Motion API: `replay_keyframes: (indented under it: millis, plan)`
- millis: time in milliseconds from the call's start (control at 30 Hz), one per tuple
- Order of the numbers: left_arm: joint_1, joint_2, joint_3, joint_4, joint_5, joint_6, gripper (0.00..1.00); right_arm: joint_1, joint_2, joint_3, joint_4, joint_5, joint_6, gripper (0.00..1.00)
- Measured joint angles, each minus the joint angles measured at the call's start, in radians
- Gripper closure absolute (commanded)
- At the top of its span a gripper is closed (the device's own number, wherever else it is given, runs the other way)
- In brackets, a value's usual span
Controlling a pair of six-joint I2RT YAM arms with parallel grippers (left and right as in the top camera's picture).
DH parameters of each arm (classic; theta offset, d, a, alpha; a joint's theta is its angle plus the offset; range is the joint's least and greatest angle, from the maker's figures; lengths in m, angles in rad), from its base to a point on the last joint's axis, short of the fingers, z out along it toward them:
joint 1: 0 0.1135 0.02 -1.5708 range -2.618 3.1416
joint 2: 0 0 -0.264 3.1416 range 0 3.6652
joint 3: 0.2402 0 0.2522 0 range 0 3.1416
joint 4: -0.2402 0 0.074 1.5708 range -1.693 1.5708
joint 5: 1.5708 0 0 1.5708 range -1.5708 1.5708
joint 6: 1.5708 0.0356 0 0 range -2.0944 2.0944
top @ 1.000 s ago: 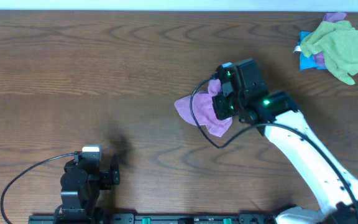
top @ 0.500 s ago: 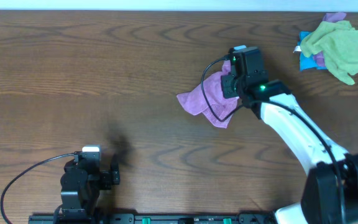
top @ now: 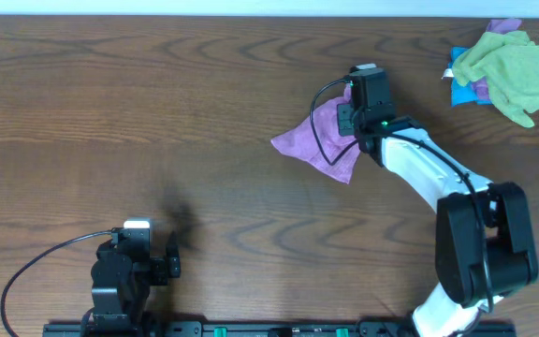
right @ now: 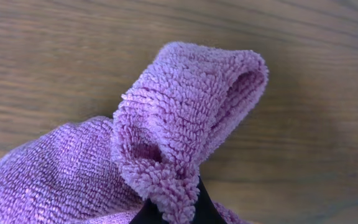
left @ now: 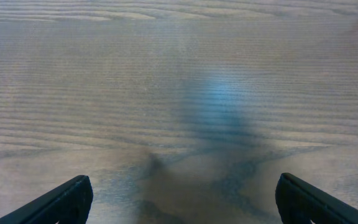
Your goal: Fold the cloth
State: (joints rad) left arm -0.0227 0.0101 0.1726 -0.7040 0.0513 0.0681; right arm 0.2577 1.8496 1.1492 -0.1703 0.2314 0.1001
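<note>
The lilac cloth [top: 316,140] lies bunched on the table right of centre, one edge lifted. My right gripper [top: 348,110] is shut on that edge at the cloth's far right side. In the right wrist view a fuzzy fold of the cloth [right: 185,124] sticks up out of the shut jaws [right: 171,208], with more cloth spread to the lower left. My left gripper [top: 148,260] rests at the near left, far from the cloth. In the left wrist view its fingers [left: 179,199] are wide apart over bare wood.
A heap of other cloths, yellow-green [top: 513,67] on top of blue [top: 460,91] and purple ones, sits at the far right corner. The table's far edge runs along the top of the overhead view.
My right gripper has carried the held edge of the cloth away from me and slightly right, stretching the cloth out flatter. The left arm has not moved.
</note>
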Motion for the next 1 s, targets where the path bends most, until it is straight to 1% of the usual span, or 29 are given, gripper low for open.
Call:
replay_keyframes:
  millis: [233, 267, 367, 400, 433, 467, 500, 533, 600, 833, 1000]
  plan:
    - [0.0, 0.0, 0.0, 0.0, 0.0, 0.0, 0.05, -0.056, 0.001, 0.0, 0.033, 0.058, 0.006, 0.99]
    - [0.0, 0.0, 0.0, 0.0, 0.0, 0.0, 0.05, -0.067, 0.001, 0.0, 0.034, 0.067, 0.011, 0.98]
    - [0.0, 0.0, 0.0, 0.0, 0.0, 0.0, 0.05, -0.093, 0.001, 0.0, 0.048, 0.083, 0.021, 0.81]
    - [0.0, 0.0, 0.0, 0.0, 0.0, 0.0, 0.05, -0.1, 0.001, 0.0, 0.056, 0.088, 0.026, 0.7]
    - [0.0, 0.0, 0.0, 0.0, 0.0, 0.0, 0.05, -0.105, 0.001, 0.0, 0.065, 0.092, 0.031, 0.5]
    - [0.0, 0.0, 0.0, 0.0, 0.0, 0.0, 0.05, -0.108, 0.001, 0.0, 0.073, 0.096, 0.036, 0.4]
    - [0.0, 0.0, 0.0, 0.0, 0.0, 0.0, 0.05, -0.109, 0.001, 0.0, 0.085, 0.1, 0.033, 0.32]
    - [0.0, 0.0, 0.0, 0.0, 0.0, 0.0, 0.05, -0.109, 0.001, 0.0, 0.099, 0.101, 0.032, 0.27]
    - [0.0, 0.0, 0.0, 0.0, 0.0, 0.0, 0.05, -0.104, 0.001, 0.0, 0.112, 0.101, 0.033, 0.23]
    - [0.0, 0.0, 0.0, 0.0, 0.0, 0.0, 0.05, -0.045, -0.013, 0.007, 0.082, 0.101, 0.042, 0.19]
    - [0.0, 0.0, 0.0, 0.0, 0.0, 0.0, 0.05, 0.011, -0.12, 0.018, -0.033, 0.099, 0.08, 0.19]
